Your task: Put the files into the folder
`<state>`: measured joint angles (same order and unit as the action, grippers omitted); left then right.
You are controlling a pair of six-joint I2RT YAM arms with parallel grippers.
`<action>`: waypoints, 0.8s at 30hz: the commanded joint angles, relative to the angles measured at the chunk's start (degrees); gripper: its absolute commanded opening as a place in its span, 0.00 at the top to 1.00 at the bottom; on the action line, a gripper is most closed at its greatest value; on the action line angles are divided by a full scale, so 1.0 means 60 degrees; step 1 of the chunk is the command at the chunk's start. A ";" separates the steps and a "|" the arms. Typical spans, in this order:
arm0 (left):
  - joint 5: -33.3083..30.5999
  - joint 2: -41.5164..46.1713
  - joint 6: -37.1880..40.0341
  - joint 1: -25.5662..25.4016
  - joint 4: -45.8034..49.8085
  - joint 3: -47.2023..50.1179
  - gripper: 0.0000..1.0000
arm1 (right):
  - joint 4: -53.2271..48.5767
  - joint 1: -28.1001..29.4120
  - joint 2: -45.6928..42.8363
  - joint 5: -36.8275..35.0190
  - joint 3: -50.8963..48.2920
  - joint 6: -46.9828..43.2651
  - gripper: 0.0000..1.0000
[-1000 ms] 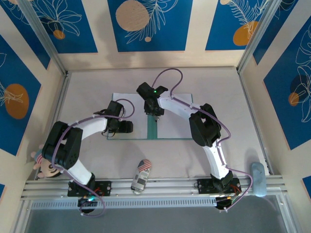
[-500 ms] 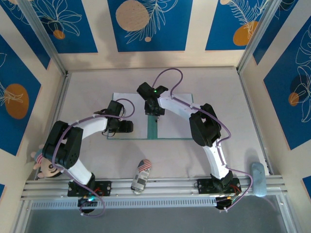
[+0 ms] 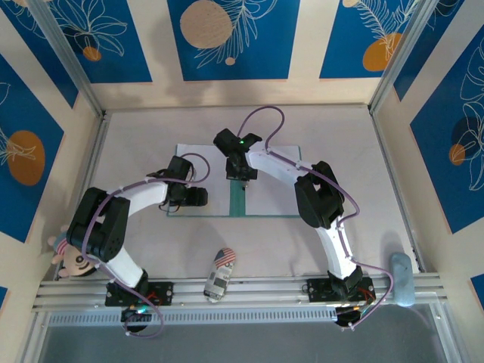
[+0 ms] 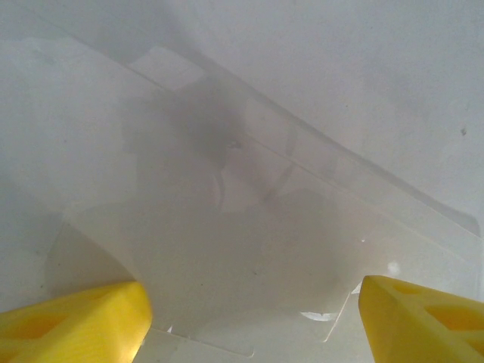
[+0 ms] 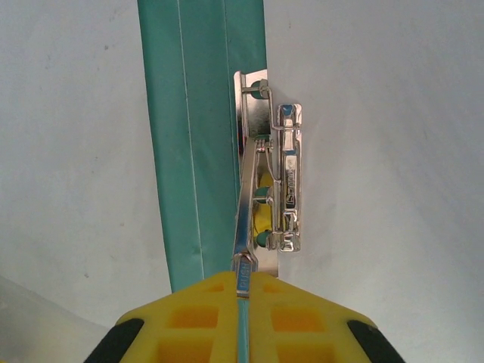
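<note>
The folder [image 3: 237, 203] lies open on the table, with a teal centre strip [image 5: 204, 151] between its leaves. White linings cover its left leaf [image 3: 189, 162] and its right leaf [image 3: 276, 193]. A metal spring clip [image 5: 286, 181] sits on the right leaf beside the crease. My right gripper [image 5: 244, 276] [image 3: 242, 178] is shut on the clip's lever [image 5: 243, 227], pinching its blue tip. Over the left leaf's near part, my left gripper [image 3: 198, 197] [image 4: 253, 302] hangs open, its yellow fingertips [image 4: 76, 318] wide apart above the white lining [image 4: 227, 249] with nothing between them.
A toy car [image 3: 220, 274] stands near the front rail [image 3: 265, 289], between the arm bases. A small doll [image 3: 68, 257] lies at the left edge and a pale blue object [image 3: 401, 276] at the right. Walls enclose the table on three sides.
The right gripper's fingers have closed onto the clip lever. Neither arm has visibly shifted, and the left gripper stays open.
</note>
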<state>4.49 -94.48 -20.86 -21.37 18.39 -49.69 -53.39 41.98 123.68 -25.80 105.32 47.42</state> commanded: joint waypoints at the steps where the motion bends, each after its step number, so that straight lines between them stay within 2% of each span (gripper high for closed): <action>1: 0.0394 -0.0741 0.0004 0.0115 0.0714 0.0425 0.23 | -0.0376 -0.0027 0.0031 -0.0386 -0.0127 -0.0008 0.90; 24: 0.0378 -0.0849 -0.0009 0.0157 0.0752 0.0375 0.22 | -0.0071 -0.0126 -0.0170 -0.0448 -0.1117 0.0036 0.93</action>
<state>4.91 -95.02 -20.88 -21.28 17.89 -50.19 -51.57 41.98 122.91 -26.37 100.47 47.44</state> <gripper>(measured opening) 0.775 0.073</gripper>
